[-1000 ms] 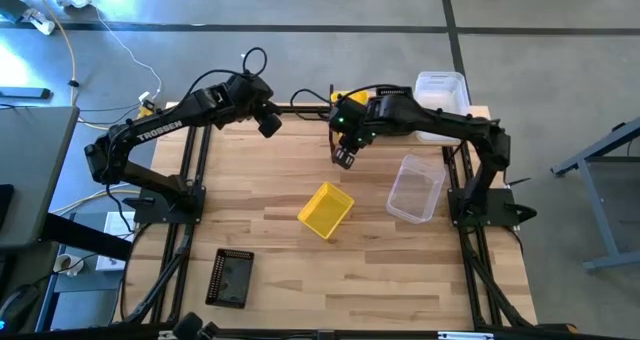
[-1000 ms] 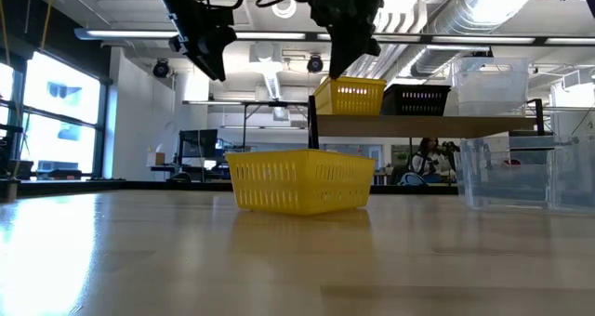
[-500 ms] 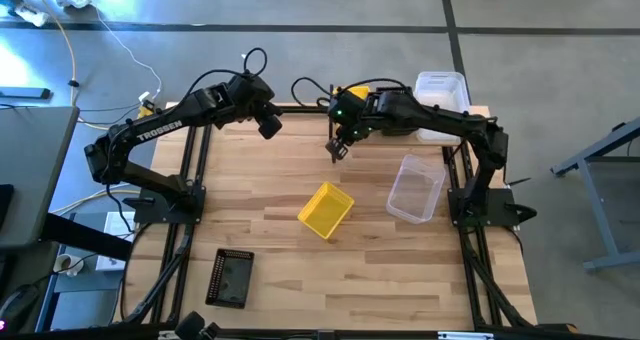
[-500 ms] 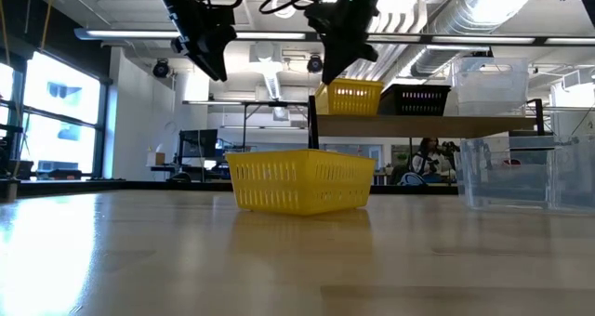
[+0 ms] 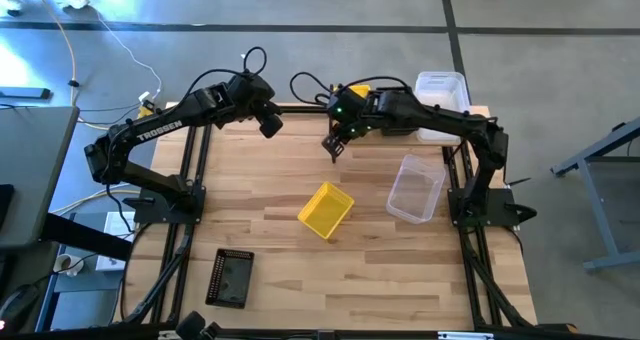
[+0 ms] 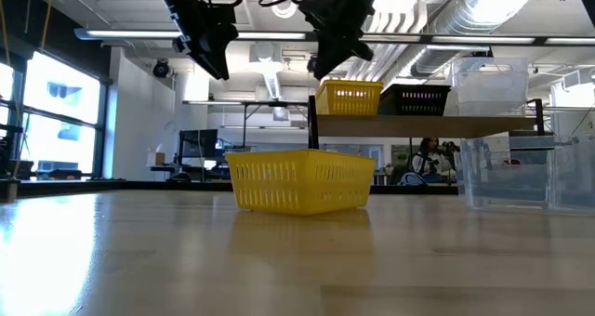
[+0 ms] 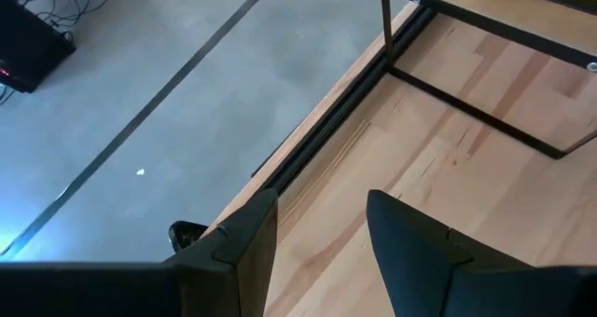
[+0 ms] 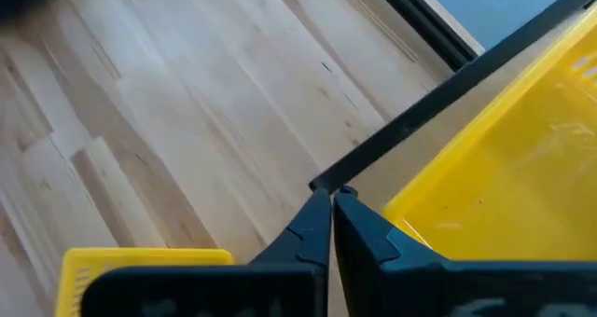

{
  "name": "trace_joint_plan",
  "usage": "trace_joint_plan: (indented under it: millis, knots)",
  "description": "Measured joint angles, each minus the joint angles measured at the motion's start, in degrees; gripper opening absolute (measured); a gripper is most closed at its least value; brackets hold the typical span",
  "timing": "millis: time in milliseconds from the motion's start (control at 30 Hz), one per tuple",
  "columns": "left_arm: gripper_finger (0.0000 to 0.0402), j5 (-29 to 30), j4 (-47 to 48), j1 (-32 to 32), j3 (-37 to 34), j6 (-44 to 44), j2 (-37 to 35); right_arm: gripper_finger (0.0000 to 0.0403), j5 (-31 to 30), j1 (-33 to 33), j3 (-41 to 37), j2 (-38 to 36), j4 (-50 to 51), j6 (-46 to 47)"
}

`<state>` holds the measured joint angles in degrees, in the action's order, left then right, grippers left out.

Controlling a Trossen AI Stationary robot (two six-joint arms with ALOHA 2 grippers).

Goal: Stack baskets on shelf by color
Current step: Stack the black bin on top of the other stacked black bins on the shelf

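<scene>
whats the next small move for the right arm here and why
Probably open the right gripper and swing down toward the yellow basket lying loose mid-table. The gripper is shut and empty near the shelf, where one yellow basket already sits.

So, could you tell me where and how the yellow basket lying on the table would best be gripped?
Grip the yellow basket by one long rim wall, from straight above. It sits upright with its opening up and is turned diagonally on the table, so the jaws must rotate to match that angle, one finger inside and one outside.
</scene>
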<state>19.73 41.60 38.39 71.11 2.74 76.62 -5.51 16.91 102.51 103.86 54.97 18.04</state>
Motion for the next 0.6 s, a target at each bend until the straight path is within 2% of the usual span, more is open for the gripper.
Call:
trace_joint_plan:
  millis: [167, 467, 600]
  knots:
    - [0.0156, -0.75, 1.06, -0.15, 0.0, -0.13, -0.02, 0.0004, -0.92, -0.7, 3.49, -0.27, 2.81, 1.14]
    - [0.0156, -14.59, 6.62, -0.24, 0.0, -0.93, -1.25, 0.0004, -3.43, -3.87, 6.72, -0.27, 10.87, 1.21]
    - [0.0156, -16.98, 7.78, -0.97, 0.0, 0.79, -1.93, 0.0004, -6.12, -5.71, 5.84, -0.34, 13.26, 3.61]
